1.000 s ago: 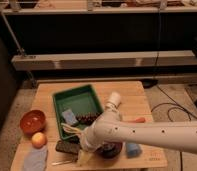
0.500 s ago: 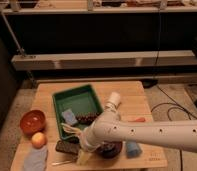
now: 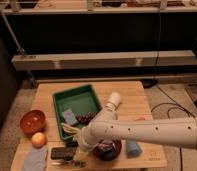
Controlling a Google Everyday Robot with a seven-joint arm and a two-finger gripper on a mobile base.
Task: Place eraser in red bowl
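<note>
The eraser [image 3: 61,152], a flat dark block, lies on the wooden table near the front left edge. The red bowl [image 3: 32,121] stands at the table's left side, apart from the eraser and behind it. My white arm reaches in from the right and bends down over the front of the table. My gripper [image 3: 78,153] is at the eraser's right end, low over the table. The arm hides part of that end.
A green tray [image 3: 78,98] holds a small blue-grey sponge [image 3: 69,116]. An orange fruit [image 3: 38,139] sits in front of the red bowl. A pale blue cloth [image 3: 34,160] lies at the front left corner. A dark maroon bowl [image 3: 108,149] and a blue object [image 3: 132,148] are right of the gripper.
The gripper end has sunk slightly toward the eraser's right end. The eraser has shifted slightly left and toward the front; the bowls have not moved.
</note>
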